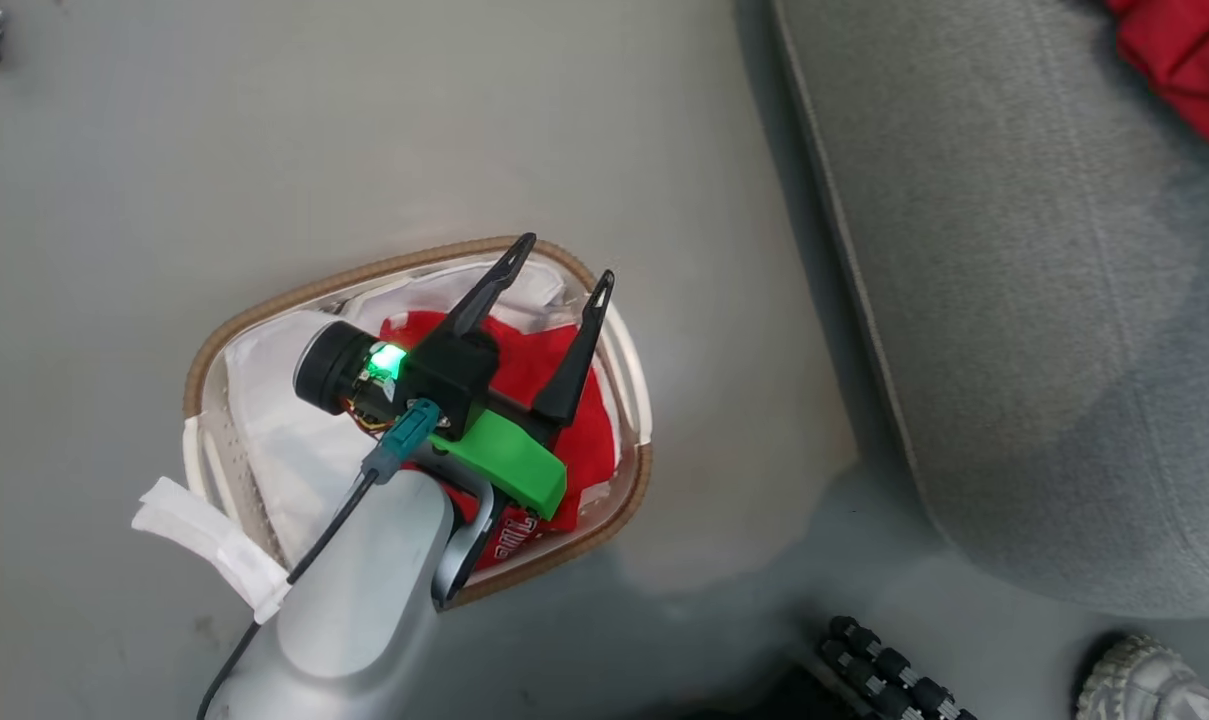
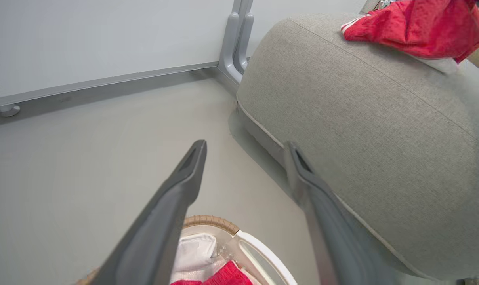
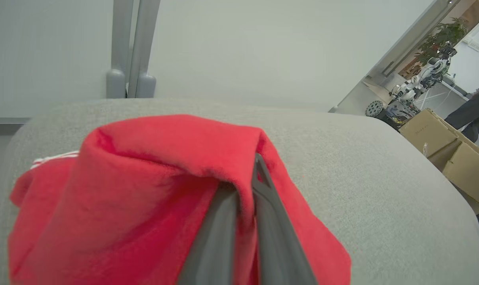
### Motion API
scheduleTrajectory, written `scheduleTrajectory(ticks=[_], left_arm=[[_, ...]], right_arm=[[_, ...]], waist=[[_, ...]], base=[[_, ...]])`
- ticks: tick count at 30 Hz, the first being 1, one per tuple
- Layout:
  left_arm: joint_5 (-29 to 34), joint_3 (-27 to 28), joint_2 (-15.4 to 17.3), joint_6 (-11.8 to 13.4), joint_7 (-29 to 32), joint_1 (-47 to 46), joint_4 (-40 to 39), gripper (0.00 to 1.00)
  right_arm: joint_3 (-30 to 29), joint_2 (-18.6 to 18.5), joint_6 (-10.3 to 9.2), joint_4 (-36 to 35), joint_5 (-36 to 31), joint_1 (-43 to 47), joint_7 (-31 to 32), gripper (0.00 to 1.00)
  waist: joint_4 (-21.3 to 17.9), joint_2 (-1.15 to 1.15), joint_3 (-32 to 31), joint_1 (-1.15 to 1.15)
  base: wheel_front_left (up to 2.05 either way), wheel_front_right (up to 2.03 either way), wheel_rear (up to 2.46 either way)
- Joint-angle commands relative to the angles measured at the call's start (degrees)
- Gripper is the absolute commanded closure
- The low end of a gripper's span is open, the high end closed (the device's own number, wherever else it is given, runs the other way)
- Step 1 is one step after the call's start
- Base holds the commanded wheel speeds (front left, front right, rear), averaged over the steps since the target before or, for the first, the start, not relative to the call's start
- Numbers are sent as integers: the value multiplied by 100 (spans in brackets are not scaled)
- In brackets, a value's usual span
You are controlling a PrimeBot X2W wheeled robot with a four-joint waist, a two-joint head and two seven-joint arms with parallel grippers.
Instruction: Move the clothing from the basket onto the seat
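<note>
The left gripper (image 1: 567, 258) hangs spread wide over the oval wicker-rimmed basket (image 1: 264, 305), likely poised for the red lettered garment (image 1: 596, 440) inside. The right gripper (image 3: 245, 174) is clenched on the red white-striped garment (image 3: 144, 178) atop the rounded grey fabric seat (image 3: 362, 158), probably to lay it down. The right wrist view gives that pinch; the head view, the basket's contents.

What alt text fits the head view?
The left claw, open, hangs over a red garment lying in the white-lined wicker basket on a grey floor. To its right is the grey seat, with a second red garment on it at the picture's top corner.
</note>
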Motion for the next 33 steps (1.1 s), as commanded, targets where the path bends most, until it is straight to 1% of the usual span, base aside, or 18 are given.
scheduleTrajectory(ticks=[1, 2, 3, 4, 11, 15, 20, 25, 33], left_arm=[[-19, 109, 35, -18, 0, -6, -23, 0], [-61, 224, 21, -18, 0, 40, -59, 0], [-59, 290, 12, -18, 0, 85, -69, 0], [-45, 343, -2, -19, 0, 139, -72, 0], [-60, 580, -30, -18, 0, 399, 39, 0], [-67, 830, -98, -18, 0, 595, 88, 0], [4, 1261, -170, 16, 0, 911, 108, 0], [121, 1797, -203, 103, 0, 1255, 30, 0], [287, 2563, -245, 190, 0, 1701, -47, 0]], right_arm=[[-47, 27, -5, -4, -60, 154, -26, 87], [-77, 80, -5, -54, -84, 297, -26, 53], [-116, 113, -6, -110, -72, 414, -26, 11], [-135, 153, -6, -162, -36, 574, -26, 0], [-134, 360, -6, -594, 196, 1516, -27, 0], [7, 529, -6, -905, 391, 2010, -26, 0], [373, 777, -5, -1431, 688, 2501, -26, 0], [824, 1065, -5, -1910, 1017, 2759, -27, 0], [1582, 1436, -5, -2231, 1332, 3034, -26, 0]], waist=[[225, 0, 136, -1], [223, 0, 87, -1], [220, 0, 43, -1], [211, 0, -13, -1], [179, 0, -585, -1], [232, 0, -982, -1], [398, 0, -1487, -1], [619, 0, -1879, -1], [1008, 0, -2360, -1]], base=[[0, 0, 0], [0, 0, 0], [0, 0, 0], [0, 0, 0], [0, 0, 0], [0, 0, 0], [0, 0, 0], [0, 0, 0], [0, 0, 0]])
